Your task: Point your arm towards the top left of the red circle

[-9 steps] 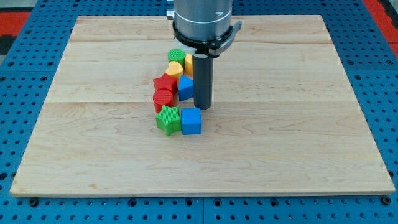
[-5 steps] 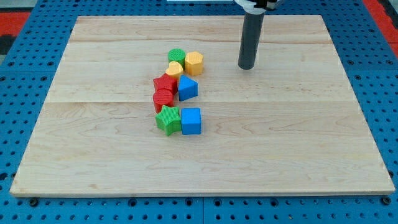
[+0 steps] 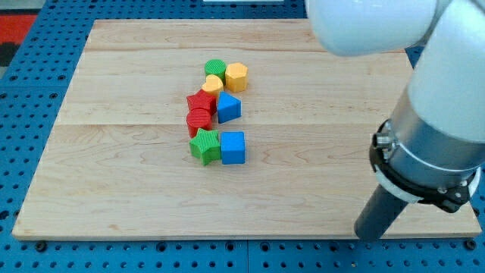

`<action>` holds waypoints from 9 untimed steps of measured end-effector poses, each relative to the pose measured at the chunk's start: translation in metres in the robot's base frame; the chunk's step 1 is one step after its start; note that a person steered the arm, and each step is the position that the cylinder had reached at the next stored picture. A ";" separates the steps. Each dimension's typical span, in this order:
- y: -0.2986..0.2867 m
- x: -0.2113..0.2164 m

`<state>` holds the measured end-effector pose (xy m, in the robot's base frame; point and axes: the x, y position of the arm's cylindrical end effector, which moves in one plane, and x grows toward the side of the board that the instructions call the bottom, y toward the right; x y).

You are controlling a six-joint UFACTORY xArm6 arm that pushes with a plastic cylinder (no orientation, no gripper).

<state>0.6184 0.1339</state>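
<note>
So the biggest thing here is the wooden board [image 3: 114, 189], sitting on a blue pegboard table [image 3: 30, 114]. The arm [image 3: 432, 114] comes next, a big white and grey body filling the view's right side, with the dark rod hanging down from it. My tip [image 3: 369, 236] is down at the board's bottom edge, near the view's bottom right corner. There's no hand on this rig, just the bare rod, so nothing to spread or pinch, and it isn't touching any block.

All the blocks sit in one cluster well apart from my tip, up and off toward the view's left of it. Closest to the tip is the blue cube [image 3: 233, 148], with the green star [image 3: 204, 145] touching its far side. Above those, further from the tip, is the blue triangular block [image 3: 229, 108], then the red star [image 3: 201, 101] beside it. The red circle [image 3: 199, 120] sits just under the red star, right above the green star. Farthest up from the tip are the yellow hexagon [image 3: 236, 76], the green circle [image 3: 215, 68] and the small yellow heart [image 3: 213, 83] tucked beside them
</note>
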 end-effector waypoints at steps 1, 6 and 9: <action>-0.152 -0.006; -0.264 -0.184; -0.236 -0.202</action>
<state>0.4163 -0.1022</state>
